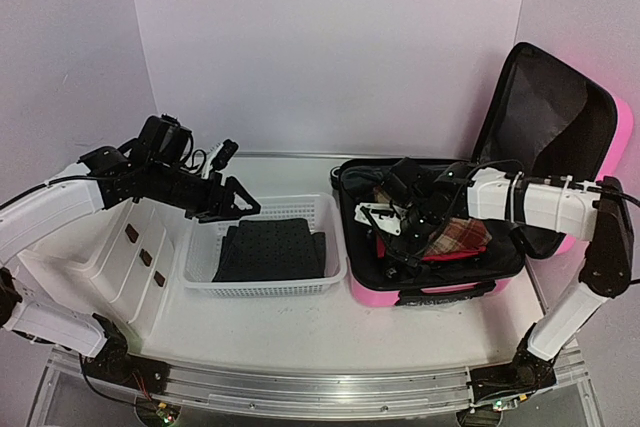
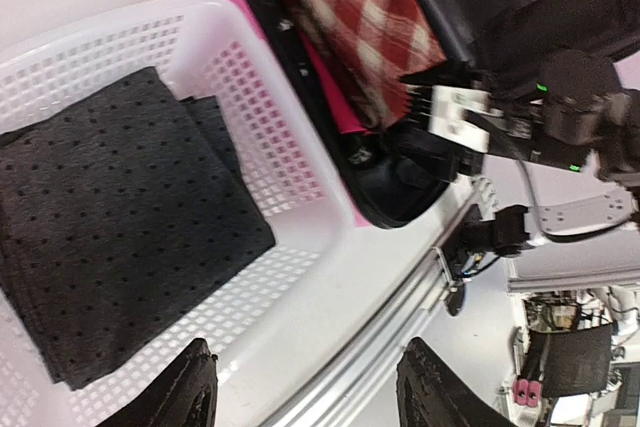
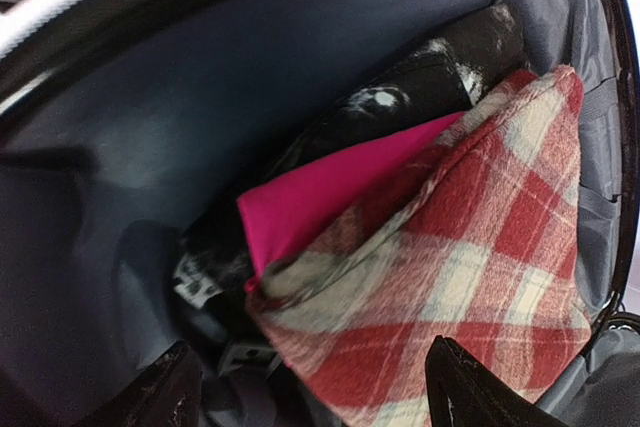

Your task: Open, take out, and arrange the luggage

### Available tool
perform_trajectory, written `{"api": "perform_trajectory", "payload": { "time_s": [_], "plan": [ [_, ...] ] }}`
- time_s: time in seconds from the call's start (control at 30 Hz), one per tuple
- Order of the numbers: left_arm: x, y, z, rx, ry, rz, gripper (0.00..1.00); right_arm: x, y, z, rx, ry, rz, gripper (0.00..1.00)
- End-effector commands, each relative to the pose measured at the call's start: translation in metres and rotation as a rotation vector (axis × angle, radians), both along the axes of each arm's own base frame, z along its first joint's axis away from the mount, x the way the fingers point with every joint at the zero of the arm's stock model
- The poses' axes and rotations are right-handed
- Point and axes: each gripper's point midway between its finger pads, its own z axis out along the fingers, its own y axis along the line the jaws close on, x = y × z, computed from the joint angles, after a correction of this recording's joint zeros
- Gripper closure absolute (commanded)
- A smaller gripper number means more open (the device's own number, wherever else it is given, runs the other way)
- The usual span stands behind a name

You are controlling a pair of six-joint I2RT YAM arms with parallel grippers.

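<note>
The luggage (image 1: 548, 117) lies open at the right of the surface (image 1: 300, 332), right fingers (image 3: 160, 392) spread wide over the plaid cloth (image 3: 470, 277) (nothing held). I'd sink them around its fold before closing; left fingers (image 2: 190, 387), also wide, hover above the basket (image 2: 250, 67).

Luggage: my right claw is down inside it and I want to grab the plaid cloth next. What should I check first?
1. Luggage open, lid standing up: ok.
2. Right claw open and empty: ok.
3. Right claw lined up on the plaid cloth: ok, the cloth lies between the two fingers.
4. Fingers touching the cloth: cannot tell.
5. Plaid cloth free to lift: it lies over the pink cloth; whether its lower edge is caught, cannot tell.
6. Left claw out of the way: ok, open and empty over the white basket, which holds a dark cloth.
</note>
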Motion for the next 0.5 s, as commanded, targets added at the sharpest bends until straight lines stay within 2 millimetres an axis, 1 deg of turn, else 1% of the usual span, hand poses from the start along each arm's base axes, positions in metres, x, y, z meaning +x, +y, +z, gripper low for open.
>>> {"api": "perform_trajectory", "payload": {
  "time_s": [0.0,0.2,0.4,0.47],
  "plan": [
    [-0.013,-0.012,0.039,-0.132,-0.062,-0.065,0.39,0.02,0.006,-0.001,0.048,-0.044,-0.014,0.22],
    [-0.018,-0.012,0.042,-0.144,-0.067,-0.07,0.38,0.029,0.008,-0.017,0.04,-0.011,-0.029,0.22],
    [-0.02,-0.015,0.046,-0.154,-0.06,-0.075,0.35,0.038,0.008,-0.025,0.042,-0.004,-0.04,0.22],
    [-0.02,-0.017,0.047,-0.156,-0.058,-0.075,0.35,0.041,0.007,-0.024,0.049,-0.01,-0.054,0.27]
  ]
}}
